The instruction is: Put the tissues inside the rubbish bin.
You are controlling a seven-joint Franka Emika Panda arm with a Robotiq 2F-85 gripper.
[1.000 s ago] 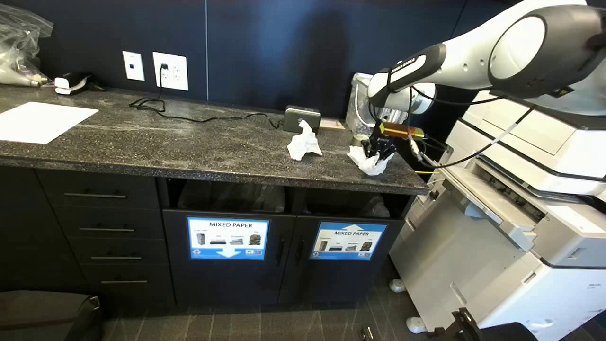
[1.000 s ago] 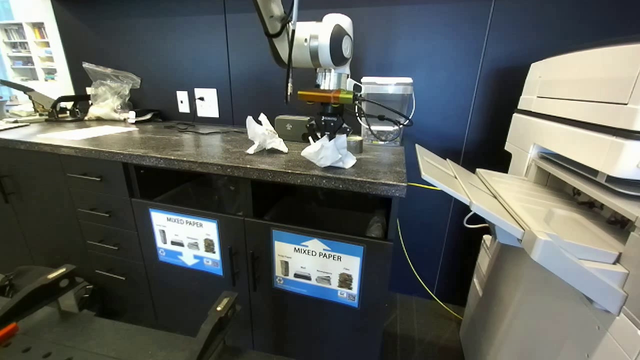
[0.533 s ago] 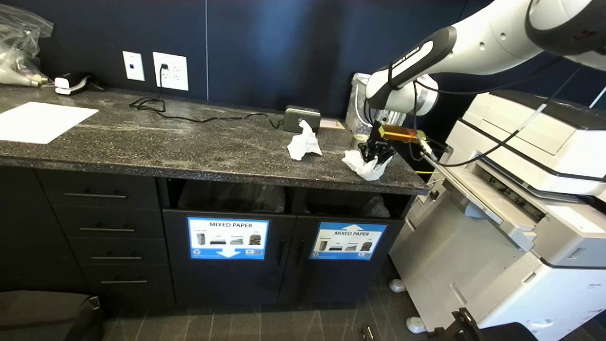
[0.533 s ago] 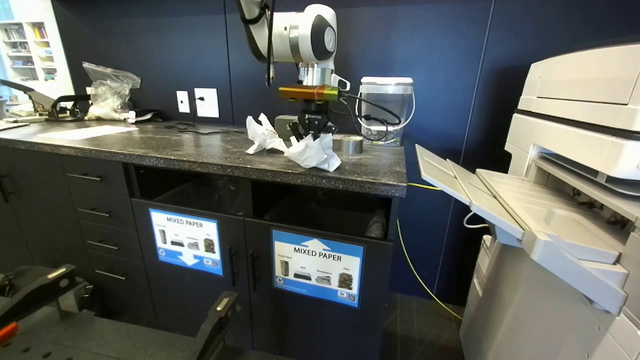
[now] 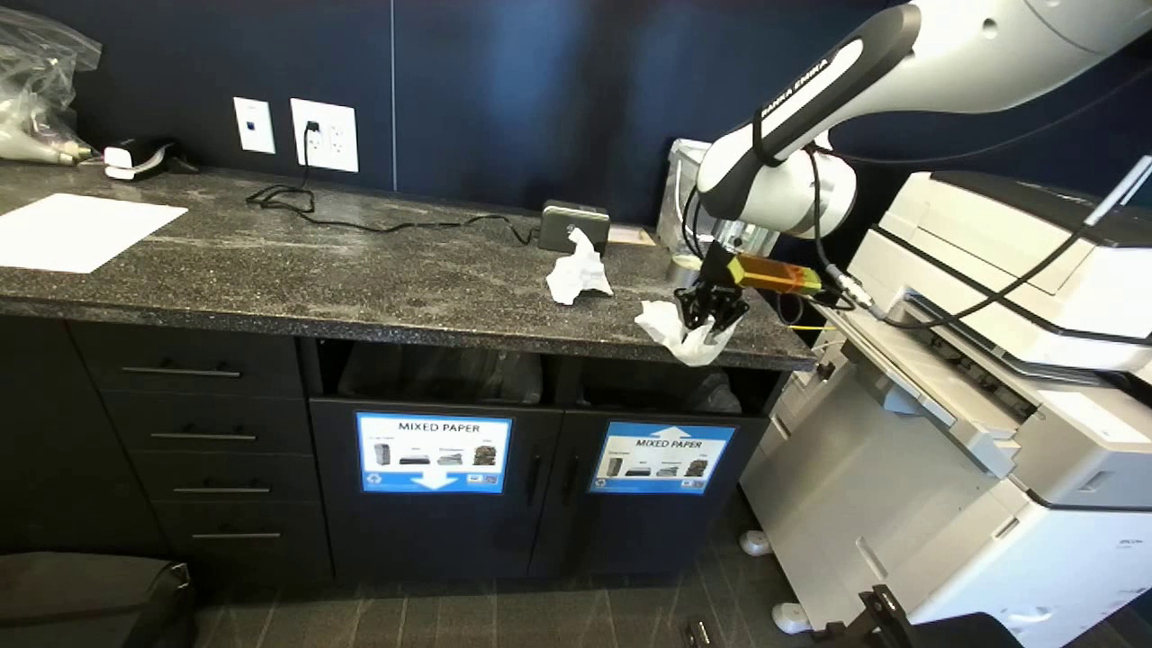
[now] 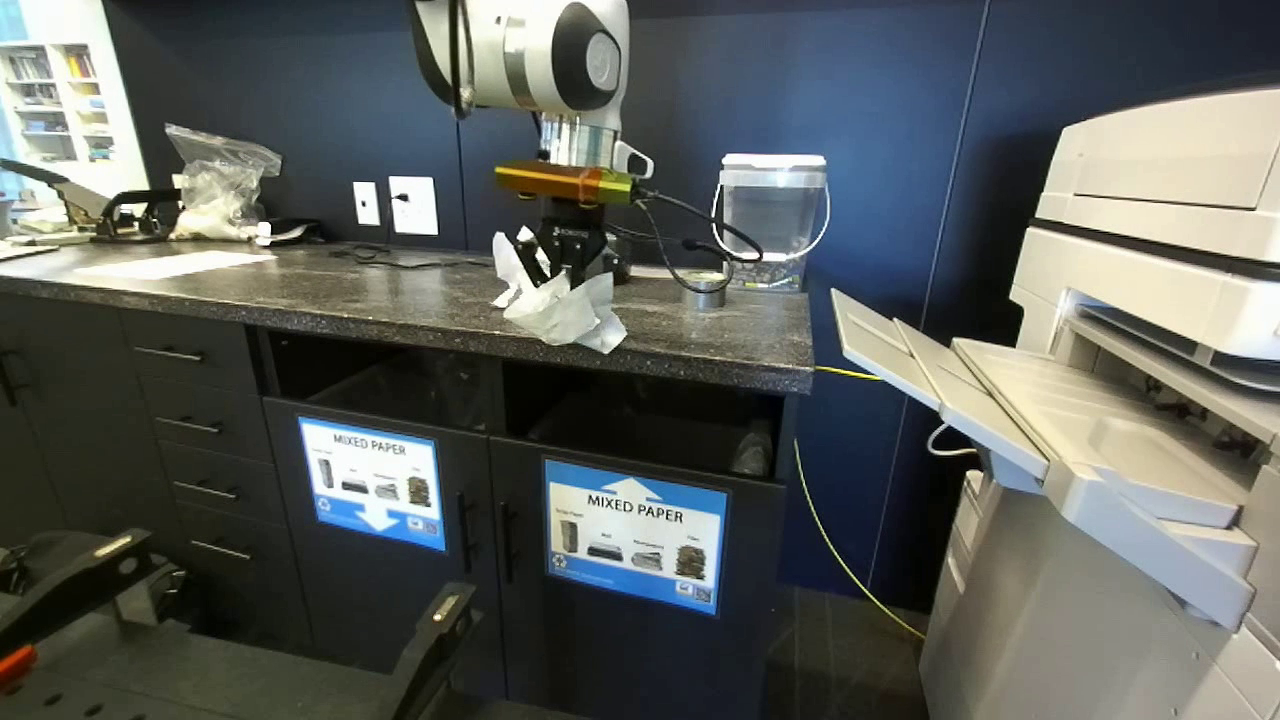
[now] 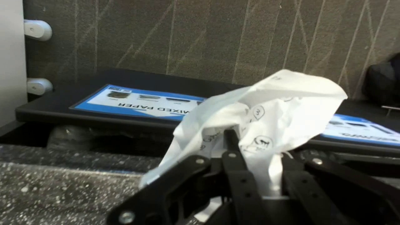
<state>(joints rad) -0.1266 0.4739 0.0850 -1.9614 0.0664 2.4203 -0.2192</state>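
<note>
My gripper (image 5: 706, 322) is shut on a crumpled white tissue (image 5: 666, 326) at the counter's front edge. In an exterior view the gripper (image 6: 560, 270) and held tissue (image 6: 565, 320) hang above the cabinet openings. In the wrist view the gripper (image 7: 256, 150) has the tissue (image 7: 290, 106) between and around its fingers; one fingertip is covered. Another white tissue (image 5: 576, 274) stands on the counter; in an exterior view (image 6: 508, 268) it is partly hidden behind the gripper. Rubbish bins sit in the dark cabinet openings; only some plastic liner (image 5: 717, 394) shows, also in the wrist view (image 7: 68, 137).
The dark counter (image 5: 405, 270) overhangs the openings. Cabinet doors (image 6: 640, 650) with mixed-paper signs stand below them. A tape roll (image 6: 705, 290), a clear bucket (image 6: 775, 215) and a small grey box (image 5: 573, 225) stand at the back. A printer (image 5: 972, 432) stands beside the counter.
My gripper has moved with the held tissue toward the counter's front edge, and leftward in both exterior views. The other tissue has not moved.
</note>
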